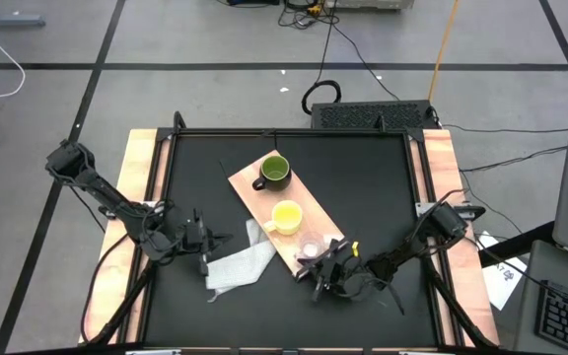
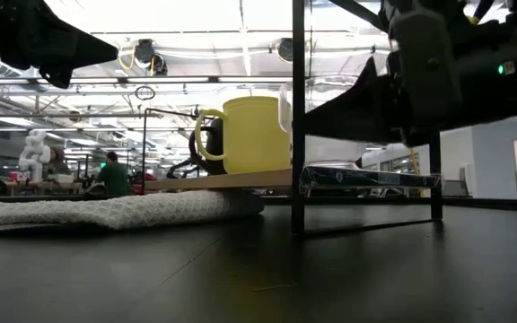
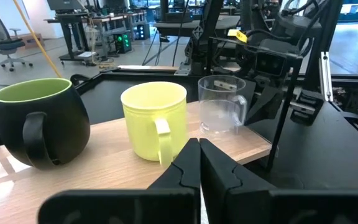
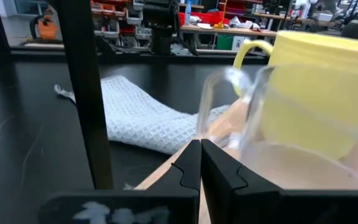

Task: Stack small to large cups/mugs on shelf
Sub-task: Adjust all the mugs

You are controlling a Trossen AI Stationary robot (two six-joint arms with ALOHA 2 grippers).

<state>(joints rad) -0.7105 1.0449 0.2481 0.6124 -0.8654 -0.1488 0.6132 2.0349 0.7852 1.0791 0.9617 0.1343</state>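
Right wrist view shows the right gripper with fingers pressed together, empty, its tips just short of the clear plastic cup; the yellow mug stands directly behind that cup, and the white cloth lies off to one side. The left gripper is likewise closed on nothing, facing the yellow mug, with the dark green mug and the clear cup flanking it. All three stand apart in a row on the shelf, unstacked, probably as the starting layout. The high view reveals that row runs largest to smallest toward the right arm; the low view hides the green mug almost entirely behind the yellow one.
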